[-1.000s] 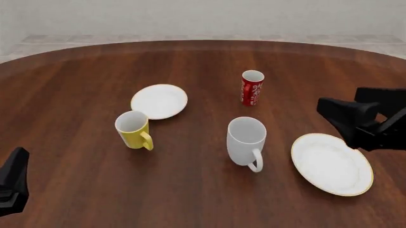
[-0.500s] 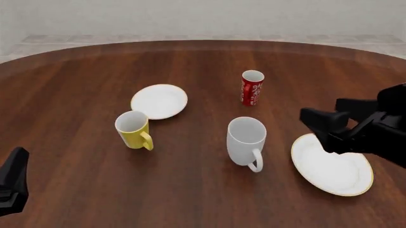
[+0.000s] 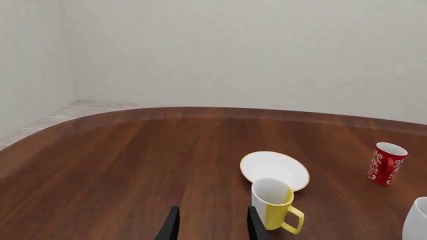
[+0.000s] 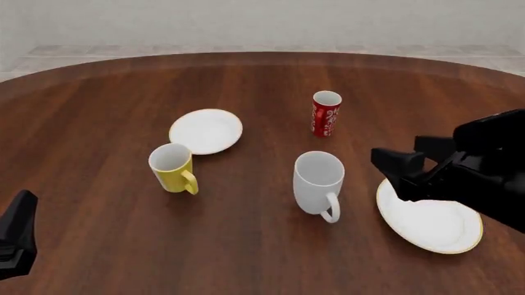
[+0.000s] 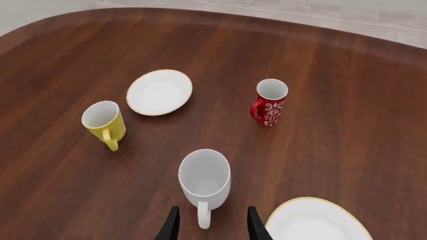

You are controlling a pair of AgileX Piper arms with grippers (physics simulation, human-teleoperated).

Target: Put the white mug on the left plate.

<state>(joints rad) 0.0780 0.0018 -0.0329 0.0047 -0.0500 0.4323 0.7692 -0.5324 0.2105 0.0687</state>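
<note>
The white mug [image 4: 318,181] stands upright near the table's middle, its handle turned toward the near edge. In the right wrist view the white mug [image 5: 205,177] sits just ahead of the two fingertips. My right gripper [image 4: 407,157] hovers open a little to the mug's right, apart from it, with nothing held. The left plate [image 4: 206,131], small with a gold rim, lies bare at the far left of the mug. My left gripper [image 4: 16,236] rests open at the near left corner, far from both. The left wrist view shows the left plate [image 3: 274,170] too.
A yellow mug [image 4: 172,167] stands just in front of the left plate. A red patterned cup [image 4: 326,114] stands behind the white mug. A larger gold-rimmed plate [image 4: 429,212] lies at the near right, partly under my right arm.
My right gripper has moved left and lower, closing in on the white mug. The left arm and all the dishes have stayed put.
</note>
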